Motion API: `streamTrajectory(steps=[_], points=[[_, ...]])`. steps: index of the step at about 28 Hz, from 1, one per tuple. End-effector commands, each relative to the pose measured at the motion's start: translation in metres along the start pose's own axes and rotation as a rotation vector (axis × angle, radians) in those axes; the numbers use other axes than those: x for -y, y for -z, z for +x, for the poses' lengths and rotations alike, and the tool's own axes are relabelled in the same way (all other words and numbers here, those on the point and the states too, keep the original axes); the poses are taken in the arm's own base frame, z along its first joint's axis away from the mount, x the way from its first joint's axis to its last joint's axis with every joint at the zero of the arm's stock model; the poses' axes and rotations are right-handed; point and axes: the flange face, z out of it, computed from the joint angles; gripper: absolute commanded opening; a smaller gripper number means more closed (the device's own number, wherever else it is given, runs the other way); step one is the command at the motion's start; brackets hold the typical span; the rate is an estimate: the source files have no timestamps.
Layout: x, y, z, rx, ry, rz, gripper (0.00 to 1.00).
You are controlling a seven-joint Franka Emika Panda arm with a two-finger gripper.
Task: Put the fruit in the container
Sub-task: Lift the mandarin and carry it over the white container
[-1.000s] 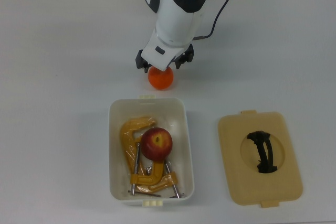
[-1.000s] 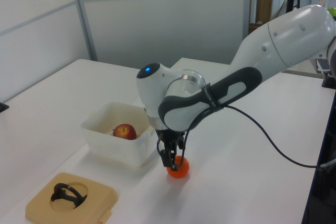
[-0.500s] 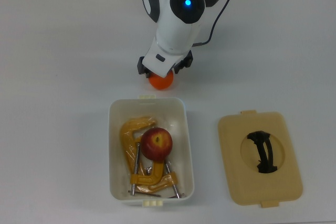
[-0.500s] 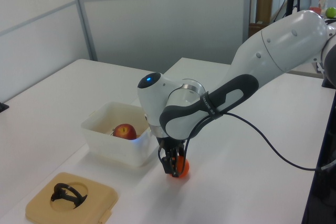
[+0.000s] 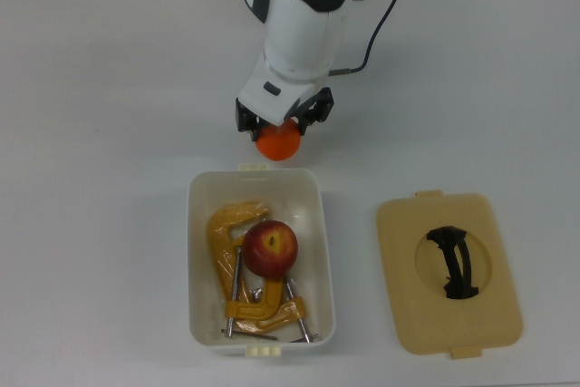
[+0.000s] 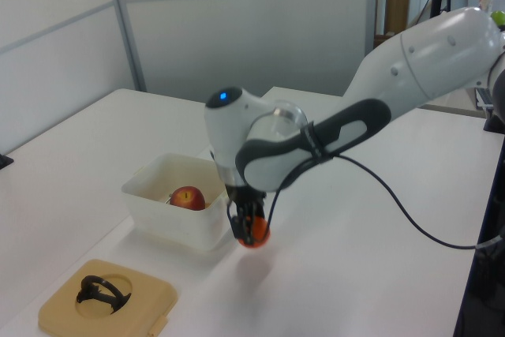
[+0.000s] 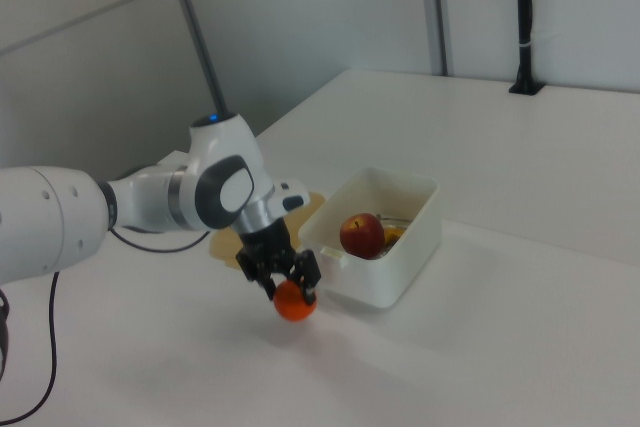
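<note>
Top view: I see my two-finger gripper [image 5: 284,124] pinching the smooth bright orange fruit [image 5: 278,142], one black finger on each side of it. The orange sits just outside the short end of the white rectangular plastic tub [image 5: 196,251] that lies toward the top view's top. Inside the tub, the red apple with yellowish patches [image 5: 270,248] rests on the yellow-orange metal C-clamps [image 5: 227,233]. The flat beige lid with a black handle [image 5: 408,314] lies on the white table [image 5: 109,88], well apart from the tub, on the top view's right.

Left view: the gripper [image 6: 249,225] holds the orange [image 6: 255,233] clear of the table surface [image 6: 355,274]; a faint shadow lies below it. The orange hangs just beside the tub [image 6: 170,215], at the left view's right of it. The apple [image 6: 188,197] shows above the tub wall. The lid [image 6: 110,299] lies in the foreground.

Right view: the gripper [image 7: 282,273] grips the orange [image 7: 294,302] above the table [image 7: 480,347], near the tub [image 7: 405,247] end. The apple [image 7: 362,235] sits inside.
</note>
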Motion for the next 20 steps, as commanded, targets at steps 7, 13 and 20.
streamTrajectory(steps=[7, 13, 20], points=[[-0.052, 0.115, 0.024, -0.172, -0.132, -0.024, 0.37], [-0.066, 0.13, 0.054, -0.442, -0.308, 0.015, 0.41], [-0.063, 0.108, 0.067, -0.482, -0.361, 0.009, 1.0]])
